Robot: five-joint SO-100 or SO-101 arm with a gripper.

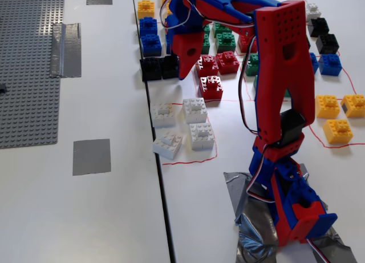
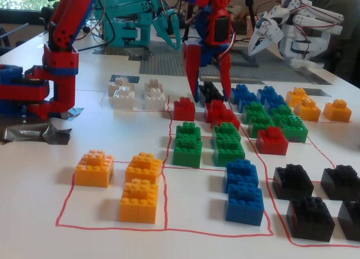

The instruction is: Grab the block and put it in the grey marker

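Note:
A black block [image 1: 169, 66] sits at the table seam beside a second black brick [image 1: 151, 69]. In the low fixed view the block [image 2: 209, 92] lies between the two red fingers [image 2: 192, 73] of my gripper [image 2: 208, 94]. The gripper [image 1: 175, 62] is open, lowered around the block, one finger on each side; I cannot tell if they touch it. The grey marker [image 1: 91, 156] is a flat square of tape on the left table, well away from the gripper. It also appears as a dark patch, the marker [image 2: 125, 79], behind the white bricks.
Groups of white [image 1: 194, 110], red [image 1: 211, 86], green [image 2: 187, 144], blue [image 2: 244, 194] and yellow [image 2: 140, 189] bricks surround the block, with more black bricks [image 2: 292, 181] nearby. A grey studded baseplate [image 1: 28, 63] and a wrinkled tape strip [image 1: 65, 49] lie at the left. The arm base [image 1: 299, 209] is taped down.

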